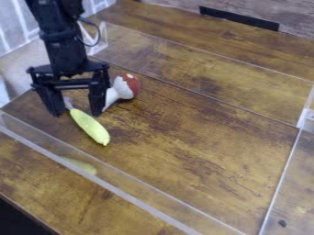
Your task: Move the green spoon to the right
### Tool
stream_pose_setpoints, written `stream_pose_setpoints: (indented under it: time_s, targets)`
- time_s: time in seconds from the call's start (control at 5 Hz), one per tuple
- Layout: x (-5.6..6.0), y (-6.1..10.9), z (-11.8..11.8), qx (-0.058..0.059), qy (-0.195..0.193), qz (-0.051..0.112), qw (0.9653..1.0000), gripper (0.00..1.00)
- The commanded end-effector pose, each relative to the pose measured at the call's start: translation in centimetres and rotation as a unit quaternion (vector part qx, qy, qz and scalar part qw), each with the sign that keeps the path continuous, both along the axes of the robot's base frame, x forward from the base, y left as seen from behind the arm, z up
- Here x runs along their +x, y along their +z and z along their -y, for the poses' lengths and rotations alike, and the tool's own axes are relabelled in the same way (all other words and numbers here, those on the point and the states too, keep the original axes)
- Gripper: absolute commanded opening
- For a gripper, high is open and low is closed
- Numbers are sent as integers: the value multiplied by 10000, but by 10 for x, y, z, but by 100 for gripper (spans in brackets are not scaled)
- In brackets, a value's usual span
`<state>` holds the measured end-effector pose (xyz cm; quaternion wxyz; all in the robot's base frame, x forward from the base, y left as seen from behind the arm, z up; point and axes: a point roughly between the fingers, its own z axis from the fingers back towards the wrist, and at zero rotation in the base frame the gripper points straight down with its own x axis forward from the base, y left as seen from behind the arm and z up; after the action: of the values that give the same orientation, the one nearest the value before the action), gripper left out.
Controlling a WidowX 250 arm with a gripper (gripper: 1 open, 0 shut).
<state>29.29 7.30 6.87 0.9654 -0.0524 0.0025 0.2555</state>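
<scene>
The green spoon (pixel 88 126) lies flat on the wooden table, its yellow-green handle pointing toward the lower right. Its grey bowl end is hidden behind my gripper. My black gripper (pixel 72 101) points straight down over the spoon's upper left end. It is open, with one finger on each side and the spoon's upper end between them. The fingertips (pixel 54 106) hang close to the table surface.
A white mushroom-like toy with a red cap (pixel 120 89) lies just right of the gripper. A clear plastic wall (pixel 135 197) rims the wooden table (pixel 208 128) along the front and sides.
</scene>
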Motion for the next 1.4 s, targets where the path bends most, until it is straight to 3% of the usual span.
stream_pose_setpoints:
  time_s: [0.0, 0.4, 0.6, 0.8, 1.0, 1.2]
  targets:
    - [14, 7, -12, 75, 766, 303, 9966, 100]
    - [30, 3, -7, 39, 682, 274, 9973, 100]
    - [31, -10, -3, 28, 819, 235, 9964, 100]
    - [31, -23, 2, 14, 927, 209, 9955, 100]
    - [24, -31, 5, -16, 1032, 195, 9945, 100]
    - [17, -28, 4, -52, 1258, 198, 9918, 100]
